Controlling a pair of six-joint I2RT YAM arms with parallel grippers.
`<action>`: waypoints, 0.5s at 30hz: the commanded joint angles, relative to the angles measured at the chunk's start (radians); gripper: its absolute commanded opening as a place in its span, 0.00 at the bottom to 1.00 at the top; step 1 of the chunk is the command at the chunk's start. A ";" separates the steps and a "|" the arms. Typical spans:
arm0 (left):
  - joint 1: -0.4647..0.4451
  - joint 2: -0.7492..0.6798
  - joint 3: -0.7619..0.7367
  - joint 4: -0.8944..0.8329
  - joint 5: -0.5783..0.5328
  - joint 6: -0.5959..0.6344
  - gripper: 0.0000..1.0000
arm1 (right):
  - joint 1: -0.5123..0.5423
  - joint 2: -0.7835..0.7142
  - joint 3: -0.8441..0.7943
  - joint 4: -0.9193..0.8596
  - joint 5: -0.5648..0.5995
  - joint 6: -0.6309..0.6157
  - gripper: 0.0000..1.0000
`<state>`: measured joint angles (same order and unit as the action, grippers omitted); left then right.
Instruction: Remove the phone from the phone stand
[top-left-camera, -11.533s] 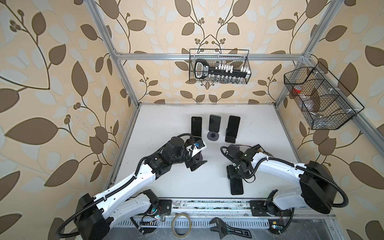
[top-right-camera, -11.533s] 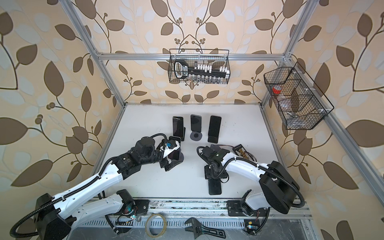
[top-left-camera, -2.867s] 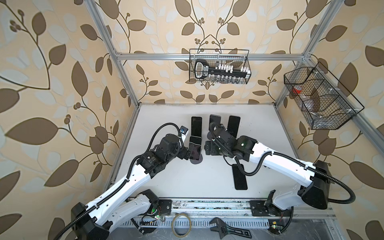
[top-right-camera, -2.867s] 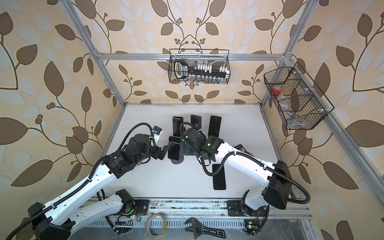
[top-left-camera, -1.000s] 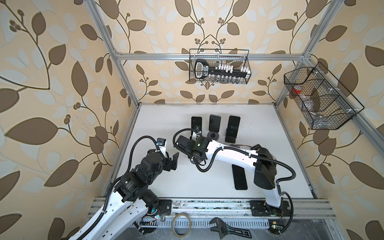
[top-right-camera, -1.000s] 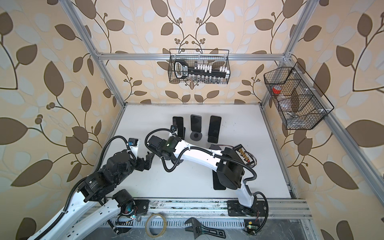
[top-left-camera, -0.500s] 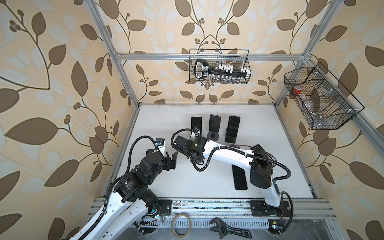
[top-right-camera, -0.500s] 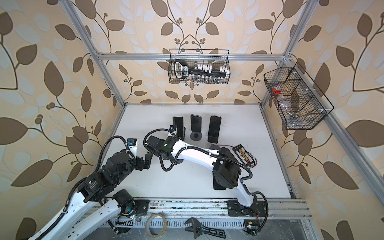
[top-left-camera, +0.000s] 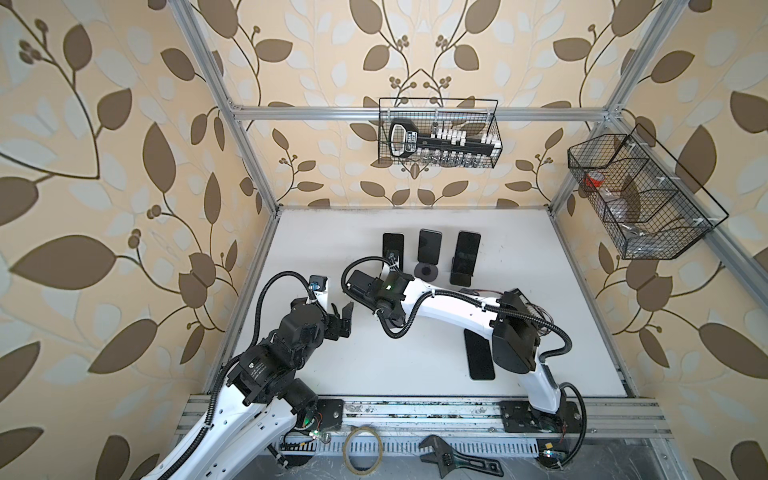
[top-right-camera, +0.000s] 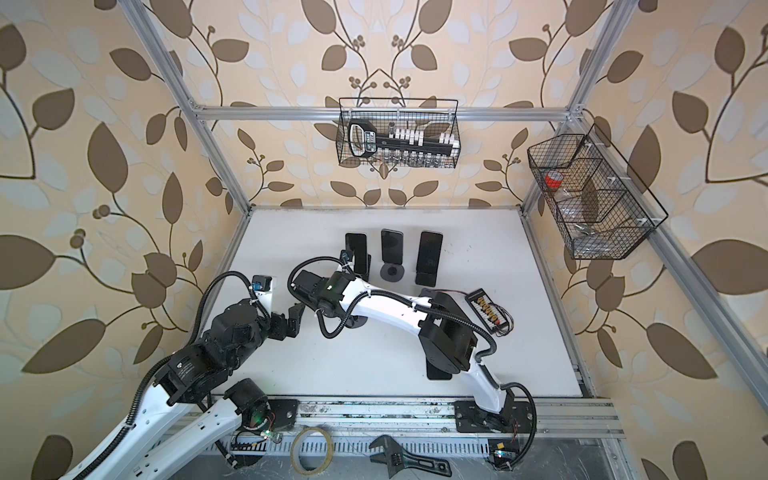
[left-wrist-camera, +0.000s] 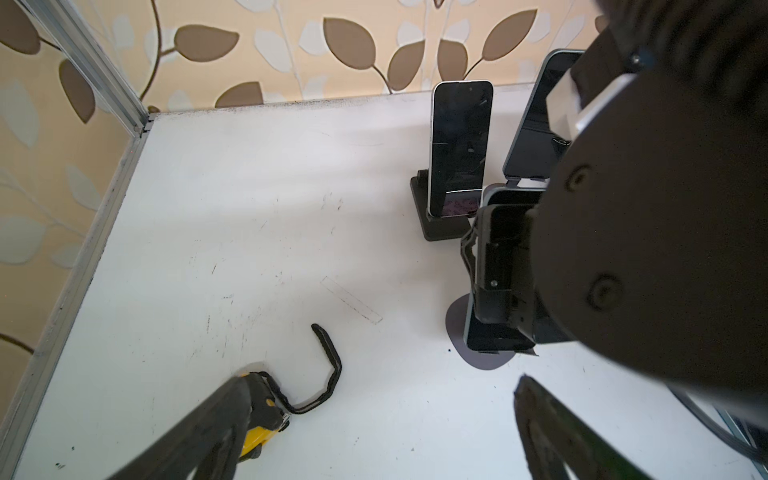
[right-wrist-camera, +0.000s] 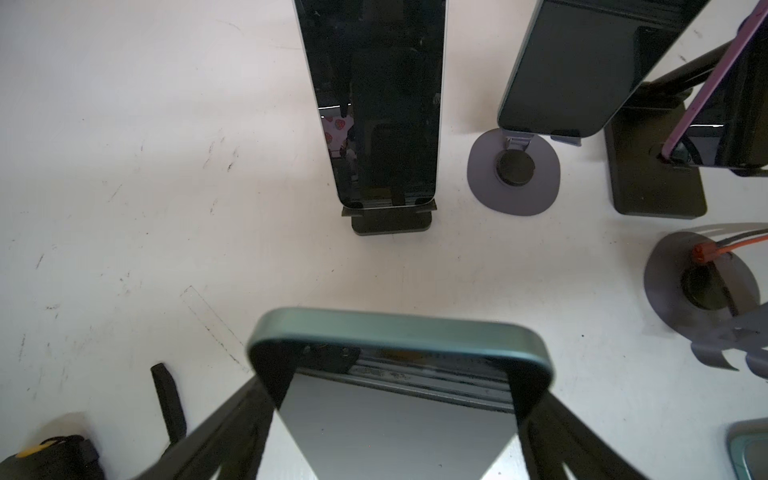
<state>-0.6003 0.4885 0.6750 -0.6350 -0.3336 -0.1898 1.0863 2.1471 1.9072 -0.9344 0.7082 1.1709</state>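
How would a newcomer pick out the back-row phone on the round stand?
Find the wire basket on the back wall; below it, three phones stand in a row on the table. It is the middle phone: its stand has a round grey base; the left phone and right phone lean on black rectangular ones.

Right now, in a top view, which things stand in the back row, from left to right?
Left phone → middle phone, on the round-base stand → right phone, on the black block stand.
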 joint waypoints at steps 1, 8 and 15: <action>0.017 0.011 0.001 0.010 -0.002 0.005 0.99 | -0.001 0.023 0.034 -0.023 0.025 0.009 0.89; 0.030 0.010 0.000 0.014 0.008 0.008 0.99 | -0.005 0.028 0.041 -0.021 0.037 0.002 0.85; 0.037 0.012 0.001 0.017 0.015 0.010 0.99 | -0.004 0.026 0.039 -0.020 0.045 0.000 0.82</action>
<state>-0.5743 0.4992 0.6750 -0.6346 -0.3222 -0.1867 1.0859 2.1483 1.9190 -0.9348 0.7227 1.1625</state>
